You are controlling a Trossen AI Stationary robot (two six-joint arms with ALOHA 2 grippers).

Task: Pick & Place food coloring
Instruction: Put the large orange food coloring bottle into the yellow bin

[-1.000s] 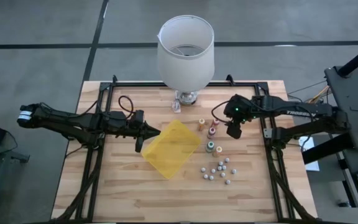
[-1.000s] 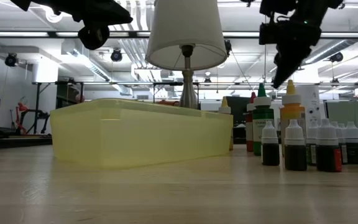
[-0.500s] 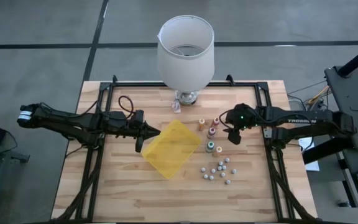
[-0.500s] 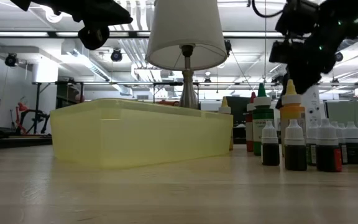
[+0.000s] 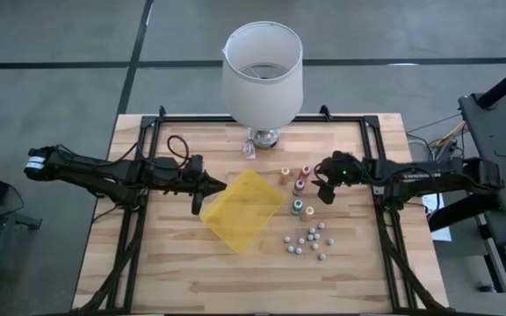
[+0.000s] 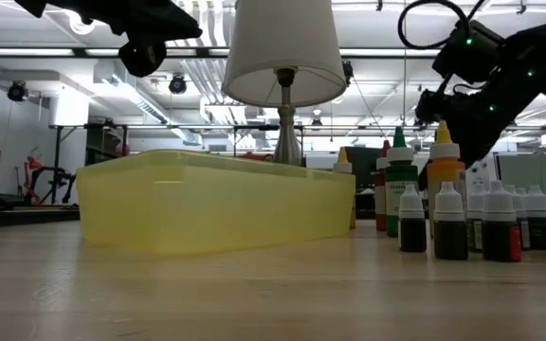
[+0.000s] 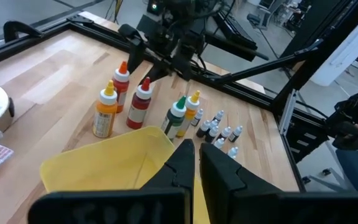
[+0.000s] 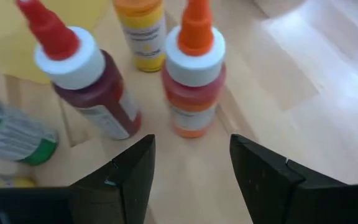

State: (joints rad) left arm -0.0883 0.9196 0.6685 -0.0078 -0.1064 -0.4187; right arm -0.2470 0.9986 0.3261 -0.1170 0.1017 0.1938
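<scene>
Wooden table [image 5: 183, 263], food coloring [image 5: 299, 183] upright

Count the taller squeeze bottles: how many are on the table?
5, between the yellow tray and the right pincer: a yellow-capped bottle, an orange-capped bottle and a red-capped bottle clustered, then a green bottle beside a yellow-tipped bottle. None seems hidden.

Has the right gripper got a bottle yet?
No. Right gripper is open and empty, close to the orange-capped bottle.

floor [image 5: 51, 53]: grey concrete | ceiling [image 6: 188, 95]: pipes, strip lights | table [image 5: 174, 272]: pale wood
</scene>
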